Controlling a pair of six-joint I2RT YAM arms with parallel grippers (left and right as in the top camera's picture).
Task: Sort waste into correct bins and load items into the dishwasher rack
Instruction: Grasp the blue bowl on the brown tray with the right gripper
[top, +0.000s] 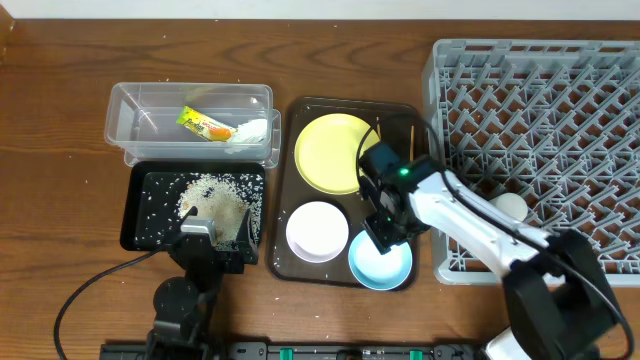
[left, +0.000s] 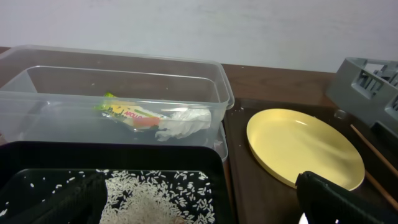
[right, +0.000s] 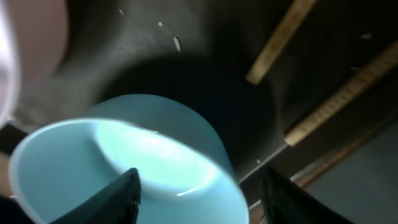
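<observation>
My right gripper (top: 385, 232) is open and straddles the rim of the light blue bowl (top: 385, 265). In the right wrist view one finger is inside the bowl (right: 124, 143) and the other outside; the gripper (right: 202, 199) touches nothing clearly. The pinkish-white bowl (top: 317, 231) and yellow plate (top: 335, 152) sit on the same brown serving tray. Two chopsticks (top: 411, 140) lie by the plate. My left gripper (left: 199, 208) is open and empty over the black tray (top: 135, 210) of rice (top: 215, 200). The wrapper (top: 205, 124) and tissue (top: 250, 131) lie in the clear tub (top: 190, 90).
The grey dishwasher rack (top: 540, 100) fills the right side, with a small white cup (top: 510, 207) in its near left part. The brown serving tray (top: 290, 195) lies between the bins and the rack. A black cable (top: 90, 285) trails at front left.
</observation>
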